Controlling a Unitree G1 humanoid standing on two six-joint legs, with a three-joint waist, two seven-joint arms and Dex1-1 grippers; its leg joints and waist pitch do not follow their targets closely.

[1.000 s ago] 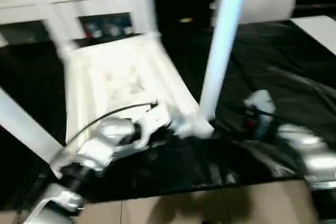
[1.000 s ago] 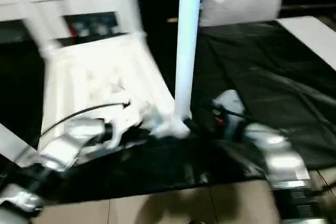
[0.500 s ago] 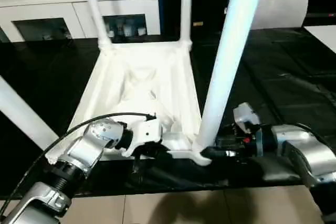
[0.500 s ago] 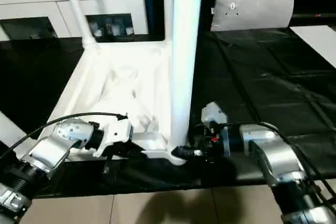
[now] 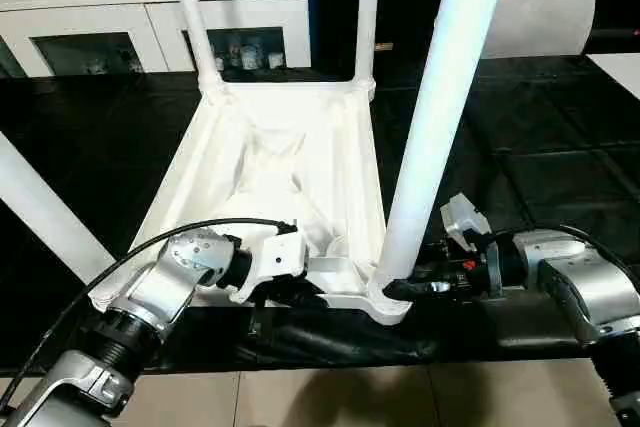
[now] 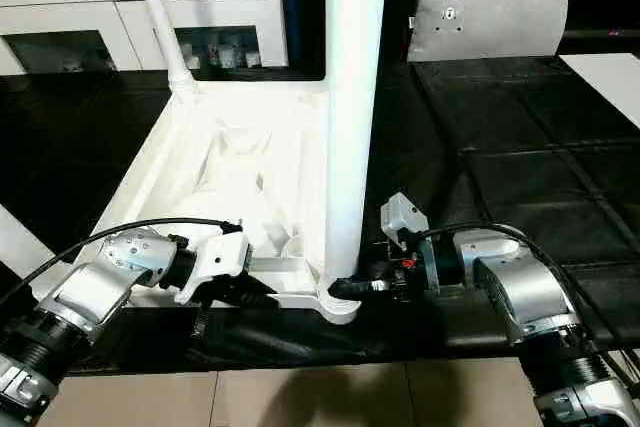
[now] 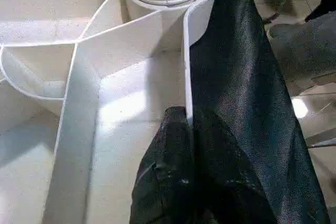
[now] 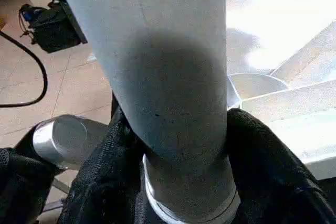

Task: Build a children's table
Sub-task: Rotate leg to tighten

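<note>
**A:** Where's your tabletop (image 5: 270, 162)?

**B:** Upside down on the black sheet (image 5: 560, 127), ribs up, legs standing in the corners. Your left gripper (image 5: 290, 292) is clenched on the tabletop's near edge wall.

**A:** And the right?

**B:** Your right gripper (image 6: 352, 285) has its fingers (image 8: 262, 171) on either side of the near right corner's leg (image 6: 352, 97), at the leg's base, grasping it.

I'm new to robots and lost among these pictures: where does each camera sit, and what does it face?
Eye views: on the head, looking down at the upturned tabletop; both forearms show.
Left wrist view: along the left gripper, pinching the tabletop's rim.
Right wrist view: along the right gripper, around the near leg.
Shared: that leg's socket.
</note>
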